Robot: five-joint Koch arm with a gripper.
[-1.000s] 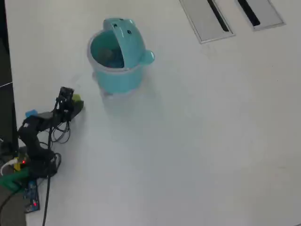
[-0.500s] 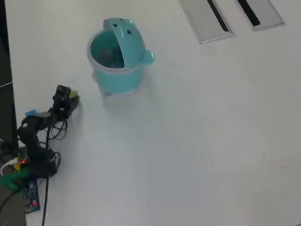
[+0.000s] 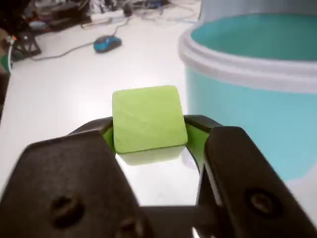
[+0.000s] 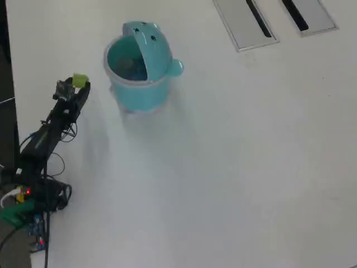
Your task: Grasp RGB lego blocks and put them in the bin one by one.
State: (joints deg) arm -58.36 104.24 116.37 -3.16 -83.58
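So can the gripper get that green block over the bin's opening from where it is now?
Probably yes. The gripper is shut on the green block, held right beside the bin. The lid is tipped back, the opening faces up, and nothing stands between.

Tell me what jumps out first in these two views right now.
The lime green block fills the middle of the wrist view, clamped in the black gripper. Right of it stands the turquoise bin, lid tipped open; in the overhead view the block is left of its rim. Two grey slotted plates lie at top right.
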